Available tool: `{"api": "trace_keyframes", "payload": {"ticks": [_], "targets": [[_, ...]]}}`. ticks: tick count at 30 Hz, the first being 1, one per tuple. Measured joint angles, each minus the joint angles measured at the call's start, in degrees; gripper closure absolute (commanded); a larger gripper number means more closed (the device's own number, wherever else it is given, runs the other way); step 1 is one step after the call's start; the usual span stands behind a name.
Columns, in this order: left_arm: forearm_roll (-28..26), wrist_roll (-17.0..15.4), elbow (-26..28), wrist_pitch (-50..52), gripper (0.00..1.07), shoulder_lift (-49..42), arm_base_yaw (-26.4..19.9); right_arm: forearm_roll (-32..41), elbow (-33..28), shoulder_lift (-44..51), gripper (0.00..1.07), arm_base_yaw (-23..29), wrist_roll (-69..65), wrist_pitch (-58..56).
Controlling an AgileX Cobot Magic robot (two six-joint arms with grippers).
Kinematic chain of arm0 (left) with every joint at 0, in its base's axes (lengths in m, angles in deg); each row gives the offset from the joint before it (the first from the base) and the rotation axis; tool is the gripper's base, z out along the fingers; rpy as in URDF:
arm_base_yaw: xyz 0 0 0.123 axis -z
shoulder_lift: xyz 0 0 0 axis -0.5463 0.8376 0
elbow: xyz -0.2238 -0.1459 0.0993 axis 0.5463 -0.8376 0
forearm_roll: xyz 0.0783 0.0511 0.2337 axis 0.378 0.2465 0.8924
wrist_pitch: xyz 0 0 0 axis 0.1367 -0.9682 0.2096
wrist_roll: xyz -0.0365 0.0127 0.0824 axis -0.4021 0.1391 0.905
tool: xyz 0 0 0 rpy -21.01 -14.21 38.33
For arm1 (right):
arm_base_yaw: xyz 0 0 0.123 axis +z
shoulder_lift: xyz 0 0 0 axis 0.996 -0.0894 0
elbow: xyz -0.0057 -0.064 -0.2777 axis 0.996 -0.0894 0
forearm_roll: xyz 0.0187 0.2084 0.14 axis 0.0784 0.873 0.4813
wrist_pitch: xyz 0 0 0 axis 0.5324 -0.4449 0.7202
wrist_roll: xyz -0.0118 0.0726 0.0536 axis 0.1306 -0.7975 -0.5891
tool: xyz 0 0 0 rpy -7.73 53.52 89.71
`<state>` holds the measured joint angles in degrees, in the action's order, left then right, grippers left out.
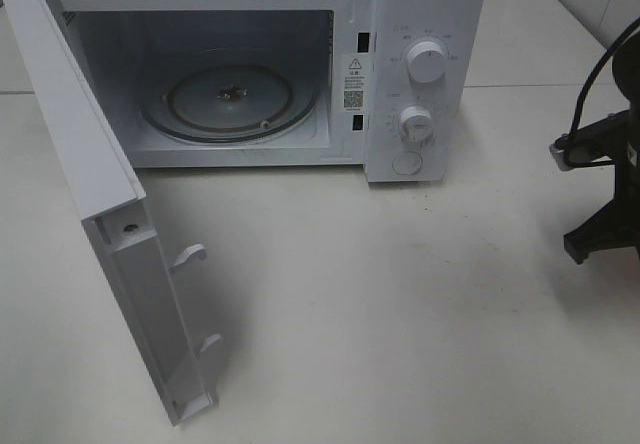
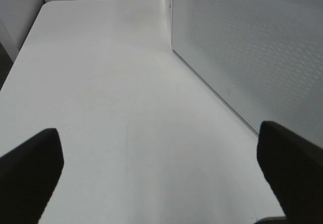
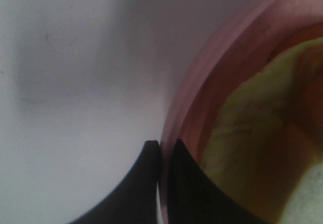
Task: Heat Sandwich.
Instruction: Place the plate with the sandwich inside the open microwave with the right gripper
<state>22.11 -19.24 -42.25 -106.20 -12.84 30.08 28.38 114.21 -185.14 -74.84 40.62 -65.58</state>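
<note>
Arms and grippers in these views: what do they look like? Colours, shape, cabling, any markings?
All matte black, no markings visible. Left gripper: broad, blunt-edged fingers. Right gripper: fingers taper to narrow curved tips. High view: right arm is angular black, with a black cable looping off it.

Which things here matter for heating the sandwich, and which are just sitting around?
In the job: sandwich, pink plate pinched by the right gripper, microwave, its open door, glass turntable.
Just there: table, open left gripper.
</note>
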Motion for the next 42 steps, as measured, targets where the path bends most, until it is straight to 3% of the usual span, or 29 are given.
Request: {"api": "trace_keyframes", "payload": {"ticks": [20,42], "targets": [[0.0,0.0,0.0,0.0,0.05,0.0,0.0,1.32,0.0,8.25,1.07,12.09,0.0,-7.39],[0.0,0.0,0.0,0.0,0.05,0.0,0.0,3.21,-4.58,15.81,1.06,32.83,0.23,-9.85]]}}
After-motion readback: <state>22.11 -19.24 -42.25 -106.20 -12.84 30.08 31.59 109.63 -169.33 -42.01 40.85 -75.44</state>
